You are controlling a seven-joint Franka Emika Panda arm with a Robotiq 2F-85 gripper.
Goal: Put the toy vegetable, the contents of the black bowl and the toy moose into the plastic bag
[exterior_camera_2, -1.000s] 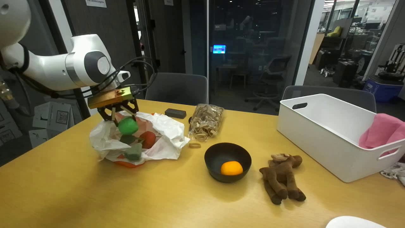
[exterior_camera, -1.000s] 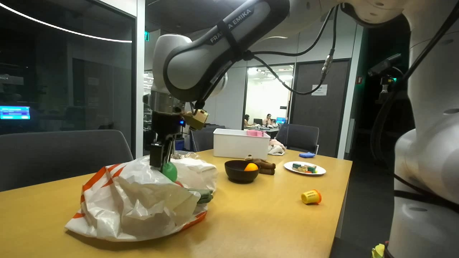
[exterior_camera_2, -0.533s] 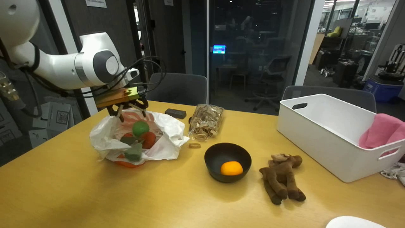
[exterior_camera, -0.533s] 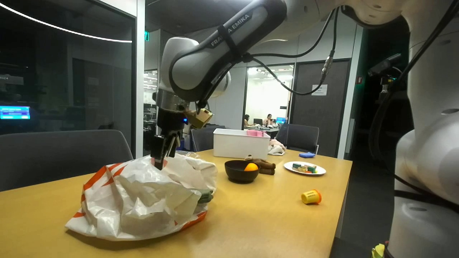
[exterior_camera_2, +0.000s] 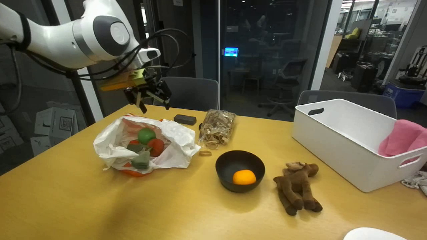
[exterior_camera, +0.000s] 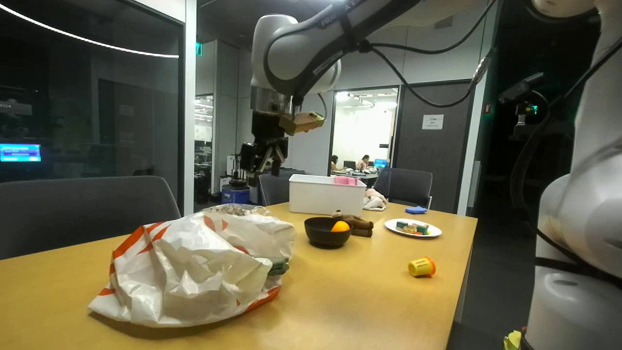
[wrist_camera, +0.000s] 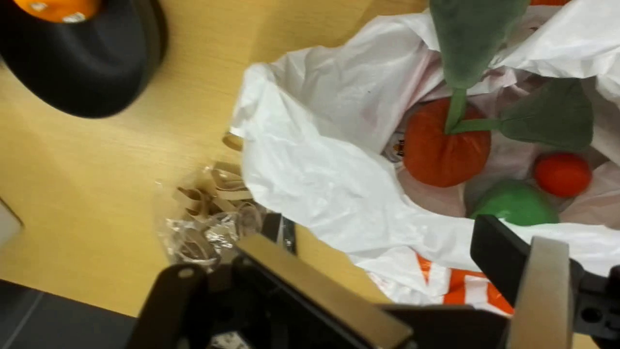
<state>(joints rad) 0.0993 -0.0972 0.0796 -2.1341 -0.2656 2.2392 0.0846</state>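
Note:
My gripper (exterior_camera_2: 155, 108) hangs open above the plastic bag (exterior_camera: 184, 272), with nothing between its fingers. In the wrist view its jaws stand wide apart over the bag's far rim. Inside the bag's mouth lie a green rounded toy (exterior_camera_2: 146, 135), a small red one (wrist_camera: 563, 174) and an orange-red plush with dark green leaves, apparently the toy vegetable (wrist_camera: 445, 145). One leaf (exterior_camera: 278, 266) pokes out over the bag's edge. An orange toy (exterior_camera_2: 244, 177) sits in the black bowl (exterior_camera_2: 230, 163). Beside the bowl, the brown toy moose (exterior_camera_2: 297, 186) rests on the table.
Behind the moose stands a white box (exterior_camera_2: 333, 146) with pink cloth (exterior_camera_2: 403, 136) in it. A clear packet of brown bands (exterior_camera_2: 218, 128) and a dark block (exterior_camera_2: 184, 119) lie near the bag. Elsewhere are a plate (exterior_camera: 392, 231) of small pieces and a yellow cup (exterior_camera: 422, 267).
A second ago the green toy was at my fingers; it has been let go and now rests in the bag. My gripper has opened and risen clear of the bag.

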